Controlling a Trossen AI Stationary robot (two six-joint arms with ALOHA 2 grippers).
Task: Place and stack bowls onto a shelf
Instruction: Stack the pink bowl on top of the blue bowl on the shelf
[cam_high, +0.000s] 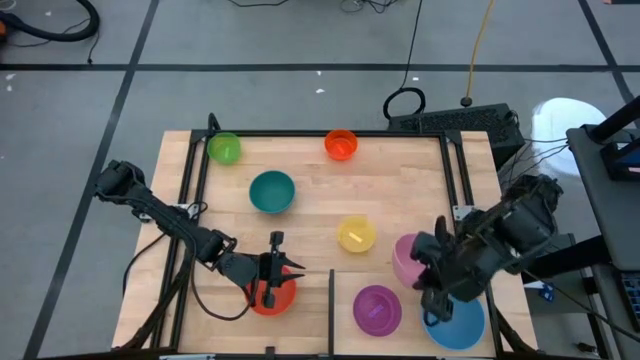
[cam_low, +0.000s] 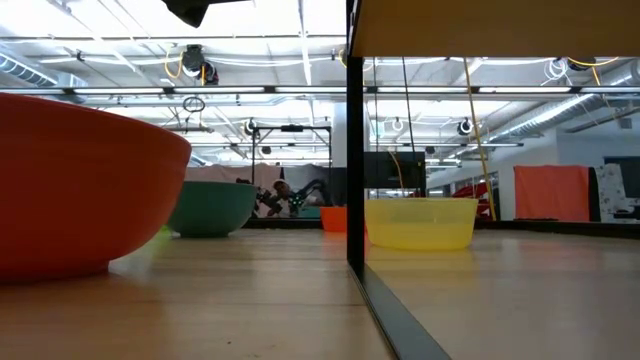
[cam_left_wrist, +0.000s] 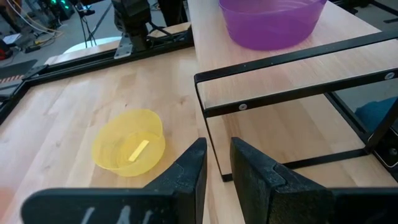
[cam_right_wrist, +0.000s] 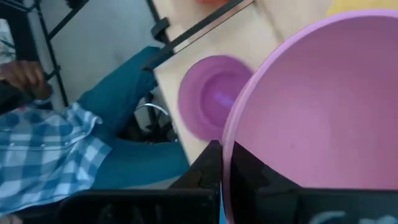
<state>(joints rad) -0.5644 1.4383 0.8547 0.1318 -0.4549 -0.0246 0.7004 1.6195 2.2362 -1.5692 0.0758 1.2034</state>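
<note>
Pink bowl (cam_right_wrist: 323, 93) is pinched by its rim in the right hand (cam_high: 432, 262), clenched on the wall, at about four o'clock on the surface (cam_high: 300, 220), likely so it can be carried level to the shelf (cam_left_wrist: 261, 68), where the purple bowl (cam_high: 377, 309) sits. At seven o'clock the left hand (cam_left_wrist: 216, 177) hovers over the red bowl (cam_high: 272, 295), fingers slightly parted and empty.

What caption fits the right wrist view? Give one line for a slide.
Right hand shut on the pink bowl's rim, purple bowl on the shelf beyond.
</note>
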